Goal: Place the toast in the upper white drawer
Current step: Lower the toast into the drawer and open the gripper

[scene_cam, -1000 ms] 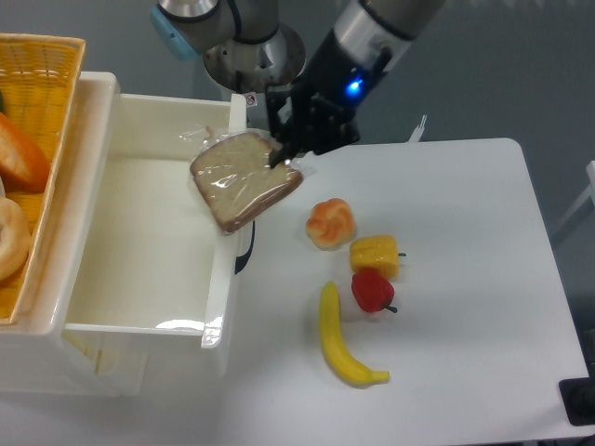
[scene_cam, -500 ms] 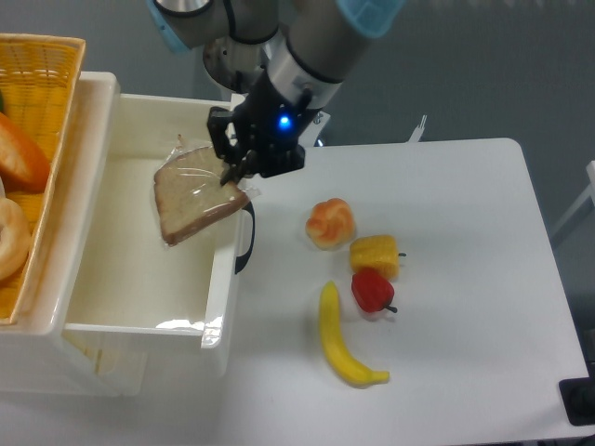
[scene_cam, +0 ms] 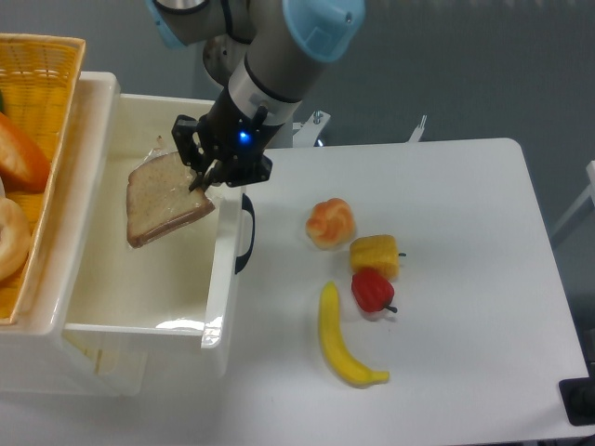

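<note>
The toast (scene_cam: 165, 199) is hanging tilted over the upper white drawer (scene_cam: 139, 279), inside its right wall. The hand (scene_cam: 203, 174) is pinching its right corner, so the slice is extending left and downward.

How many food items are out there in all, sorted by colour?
Yellow: 2, the banana and the corn piece.
Red: 1, the pepper.
Orange-white: 1, the bun.
Pale with brown crust: 1, the toast, held over the upper white drawer.
Total: 5, not counting the partly hidden basket items.
</note>
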